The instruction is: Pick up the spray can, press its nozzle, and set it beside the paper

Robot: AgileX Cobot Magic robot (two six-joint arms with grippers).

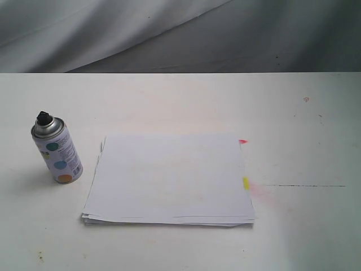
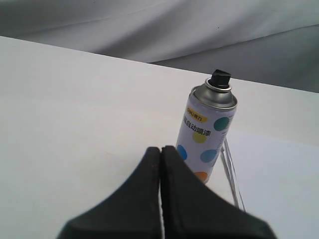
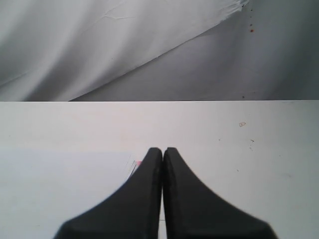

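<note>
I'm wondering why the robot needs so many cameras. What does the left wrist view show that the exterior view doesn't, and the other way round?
Only the left wrist view: the left gripper, shut and empty, short of the can. Only the exterior view: the whole paper, with its pink tab and yellow tab. Both: the spray can standing upright on the white table, black nozzle on top, beside the paper's edge.
</note>
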